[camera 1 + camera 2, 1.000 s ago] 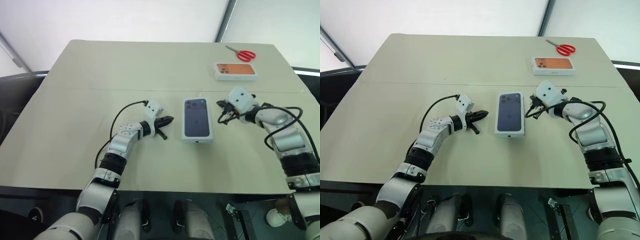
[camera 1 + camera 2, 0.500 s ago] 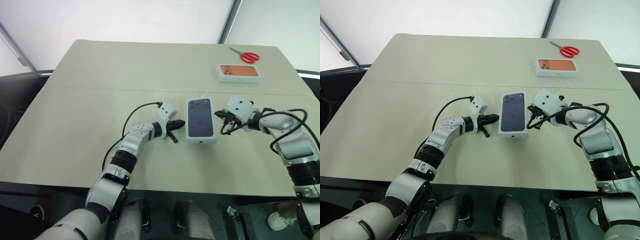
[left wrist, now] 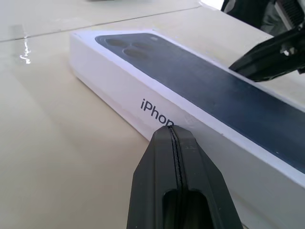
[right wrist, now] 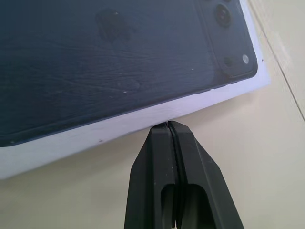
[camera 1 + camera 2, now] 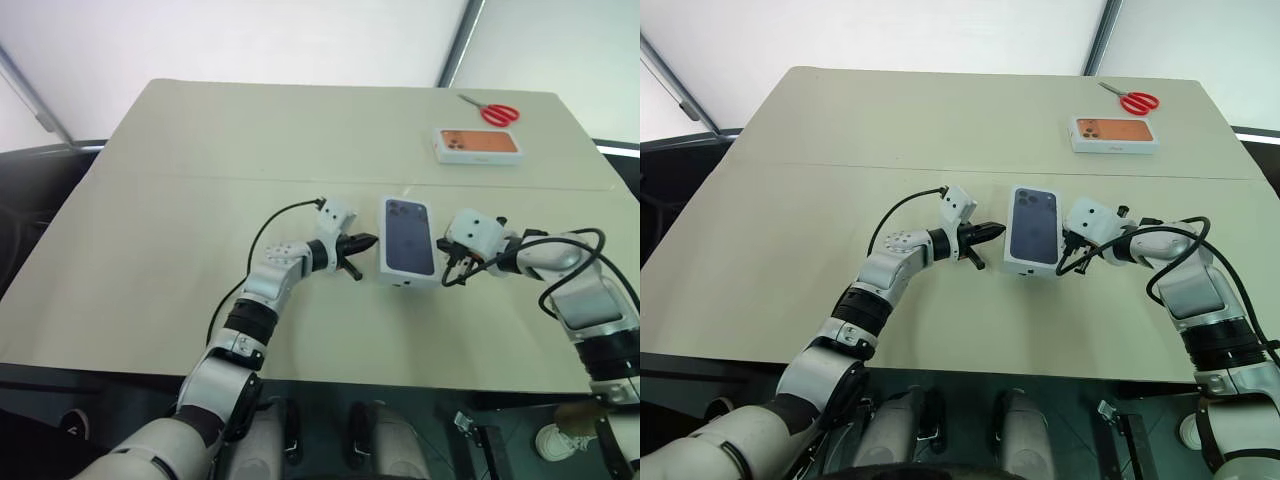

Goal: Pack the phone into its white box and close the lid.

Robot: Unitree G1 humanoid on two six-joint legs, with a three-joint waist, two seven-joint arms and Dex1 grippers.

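White box (image 5: 408, 240): closed, printed with a navy phone, mid-bench (image 5: 150, 250) between both arms.
Change: we see the left end effector (image 5: 366, 241) now nearer its side; the right end effector (image 5: 449, 270) drawn back along the other.
End effectors: both pinched shut, empty, tips at the box.
Count: two boxes, the second orange-printed (image 5: 478, 145); one pair of red scissors (image 5: 492, 111).

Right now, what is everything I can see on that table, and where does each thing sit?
white box: one, white with a dark navy phone picture on its closed top, mid-table between the two tools.
second box: one, white with an orange phone picture, far right.
scissors: one pair, red handles, far right corner beyond that box.
table: one, beige.
left tool: black, shut, at the box's left side.
right tool: black, shut, at the box's right side.
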